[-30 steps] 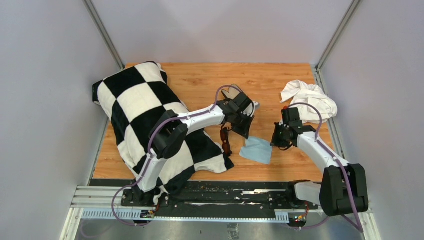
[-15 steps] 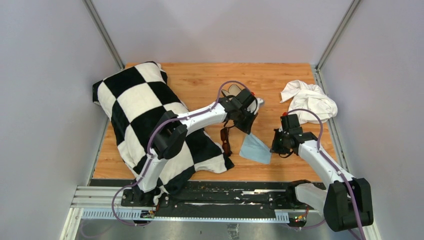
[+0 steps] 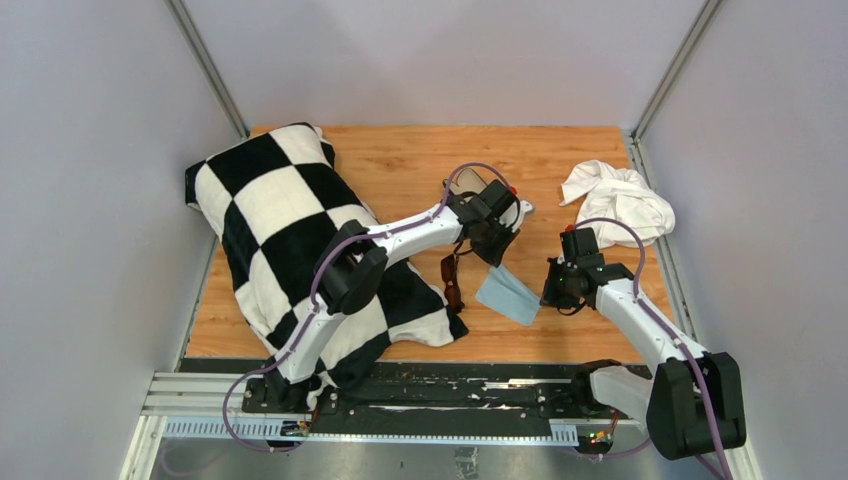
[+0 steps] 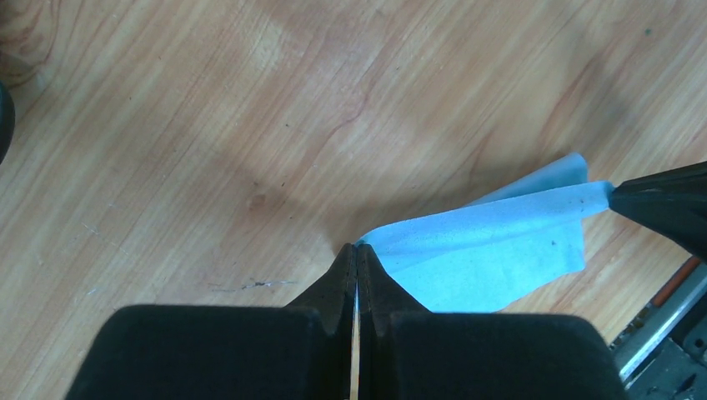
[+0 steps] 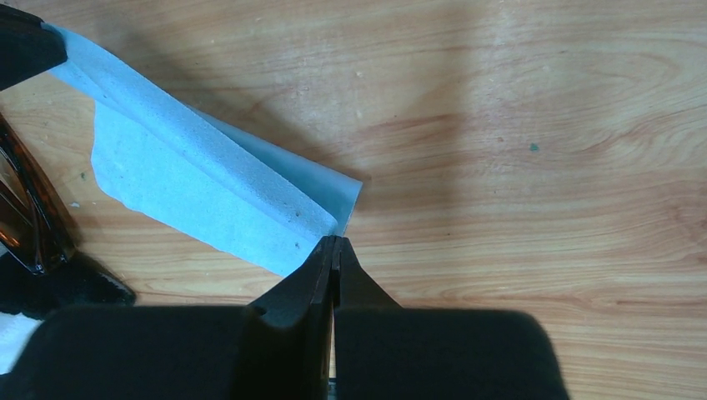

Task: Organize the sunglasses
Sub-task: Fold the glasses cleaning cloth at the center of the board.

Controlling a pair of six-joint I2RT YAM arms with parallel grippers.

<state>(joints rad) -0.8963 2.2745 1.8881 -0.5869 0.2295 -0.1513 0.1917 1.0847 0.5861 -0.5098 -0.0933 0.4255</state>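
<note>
The sunglasses lie on the wood beside the checkered blanket, dark reddish-brown, folded; one lens shows in the right wrist view. A small light blue cloth is stretched between both grippers. My left gripper is shut on one corner of it. My right gripper is shut on the opposite corner. The cloth sags folded just above the table. The open case is mostly hidden behind my left wrist.
A black-and-white checkered blanket covers the left side of the table. A crumpled white cloth lies at the back right. Grey walls close in left, right and back. A metal rail runs along the near edge.
My left gripper moved slightly right and back, my right gripper drew a little nearer. The blue cloth, lying flat before, is now pulled taut between them and sits slightly further left.
</note>
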